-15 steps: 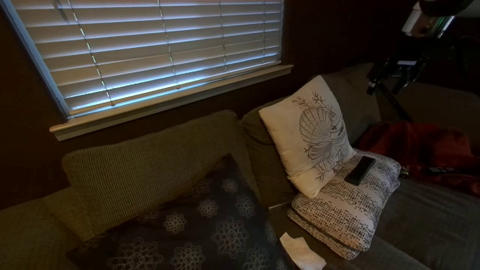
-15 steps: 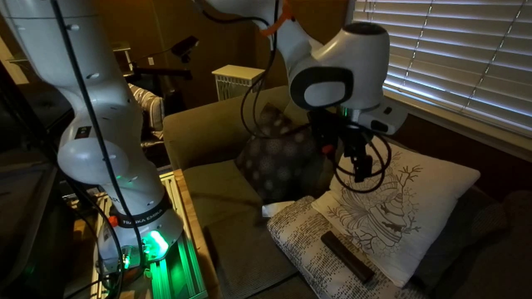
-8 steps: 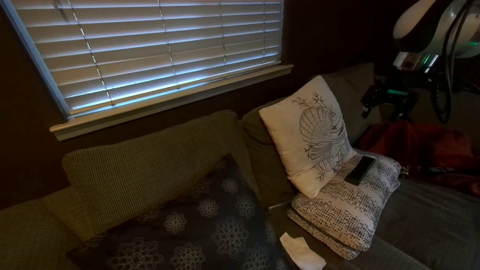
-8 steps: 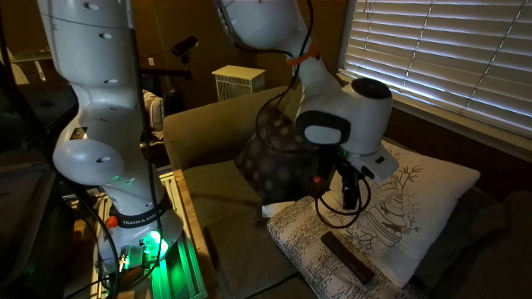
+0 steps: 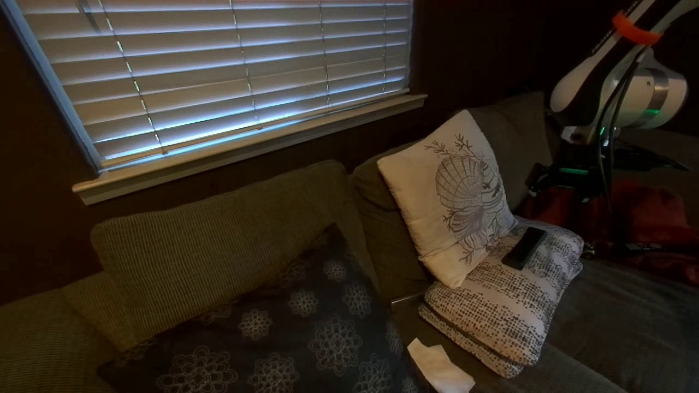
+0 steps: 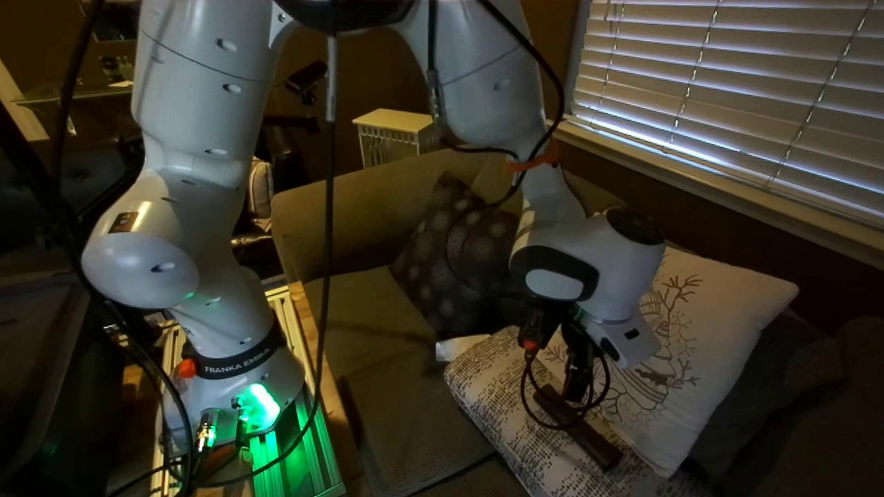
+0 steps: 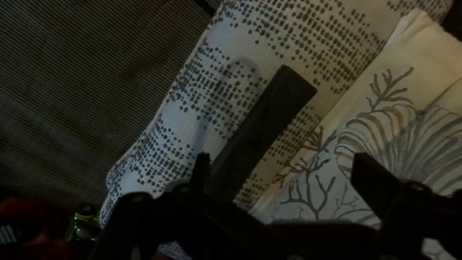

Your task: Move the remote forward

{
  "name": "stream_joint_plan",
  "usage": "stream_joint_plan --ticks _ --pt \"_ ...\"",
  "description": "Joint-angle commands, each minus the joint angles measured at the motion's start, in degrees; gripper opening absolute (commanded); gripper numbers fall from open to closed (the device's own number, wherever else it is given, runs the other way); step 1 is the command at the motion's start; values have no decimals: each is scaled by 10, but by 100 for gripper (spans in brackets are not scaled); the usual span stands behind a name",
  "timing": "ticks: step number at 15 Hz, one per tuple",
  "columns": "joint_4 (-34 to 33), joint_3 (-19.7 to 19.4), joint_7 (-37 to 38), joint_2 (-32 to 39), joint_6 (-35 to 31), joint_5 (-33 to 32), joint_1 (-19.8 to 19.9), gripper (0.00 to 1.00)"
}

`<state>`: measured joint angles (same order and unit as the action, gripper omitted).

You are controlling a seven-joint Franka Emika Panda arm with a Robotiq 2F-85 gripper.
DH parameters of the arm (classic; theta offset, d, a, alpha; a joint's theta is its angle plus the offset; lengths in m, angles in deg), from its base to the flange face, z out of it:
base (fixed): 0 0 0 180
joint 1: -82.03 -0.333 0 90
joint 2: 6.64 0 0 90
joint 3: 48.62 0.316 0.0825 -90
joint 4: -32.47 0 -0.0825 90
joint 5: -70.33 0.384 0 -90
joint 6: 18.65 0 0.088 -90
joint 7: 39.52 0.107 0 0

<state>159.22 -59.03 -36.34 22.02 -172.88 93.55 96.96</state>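
Observation:
The slim black remote (image 5: pixel 524 248) lies on the folded dotted blanket or cushion (image 5: pixel 491 305), close to the base of the white shell pillow (image 5: pixel 458 191). In an exterior view the remote (image 6: pixel 590 438) is partly covered by the gripper and its cable loop. My gripper (image 5: pixel 560 192) is above and apart from the remote. In the wrist view the gripper (image 7: pixel 281 159) is open with nothing between its fingers. The remote (image 7: pixel 265 119) runs diagonally there, its near end hidden behind the left finger (image 7: pixel 201 171). The right finger (image 7: pixel 371 180) is over the shell pillow.
The shell pillow (image 6: pixel 718 331) leans on the sofa back beside the remote. A dark flowered pillow (image 5: pixel 295 338) and a white paper (image 5: pixel 439 367) lie on the sofa. A red cloth (image 5: pixel 655 213) lies beyond the dotted stack. A window sill (image 5: pixel 262 144) runs above the sofa.
The arm has come down, bringing my gripper lower and closer to the remote. The remote, pillows and paper have not moved.

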Motion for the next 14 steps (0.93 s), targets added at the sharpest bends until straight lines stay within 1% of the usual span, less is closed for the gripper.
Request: stream_joint_plan --ticks 1,3,7,9,14 --pt "-6 16 3 9 -1 -10 17 100" --pt "-13 30 -7 13 1 -6 29 100" --pt "-16 33 -9 12 3 -5 34 100" --pt "-44 8 48 42 21 -23 12 100" --pt "-95 -21 135 96 48 -41 -5 100"
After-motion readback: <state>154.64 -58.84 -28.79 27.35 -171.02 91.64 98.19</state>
